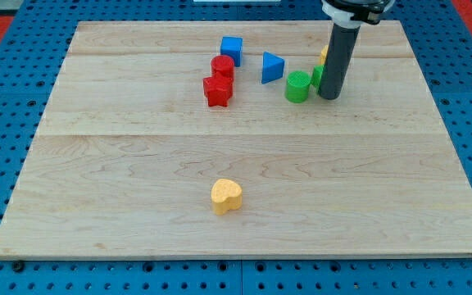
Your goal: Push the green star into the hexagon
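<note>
The rod carries no fingers. Its tip (329,97) stands near the half-hidden green block (316,76), probably the star, seemingly to drive it toward the yellow block (324,55), perhaps the hexagon.

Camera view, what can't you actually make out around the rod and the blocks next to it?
- Green block behind the rod: only a sliver shows, shape unclear; the rod hides the rest.
- Yellow block at the rod's upper left: mostly hidden by the rod, shape unclear.
- My tip: whether it touches that green sliver cannot be told.
- The arm above the rod: cut off by the view's top edge.
</note>
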### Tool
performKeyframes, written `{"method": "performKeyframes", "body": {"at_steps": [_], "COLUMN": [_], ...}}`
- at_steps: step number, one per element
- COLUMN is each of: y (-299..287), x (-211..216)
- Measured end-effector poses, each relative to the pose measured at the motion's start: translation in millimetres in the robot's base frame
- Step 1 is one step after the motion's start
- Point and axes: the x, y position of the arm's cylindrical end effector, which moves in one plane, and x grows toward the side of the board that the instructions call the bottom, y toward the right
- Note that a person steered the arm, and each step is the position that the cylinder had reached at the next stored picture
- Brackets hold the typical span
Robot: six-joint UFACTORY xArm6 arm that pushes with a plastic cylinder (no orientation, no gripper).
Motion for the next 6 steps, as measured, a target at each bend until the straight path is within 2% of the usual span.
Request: {"method": "performKeyframes", "body": {"at_steps": [1,3,4,6], "y": [14.7,77.8,71.8,51.0], "x": [-22.2,-27.7,-75.8,-65.6]}}
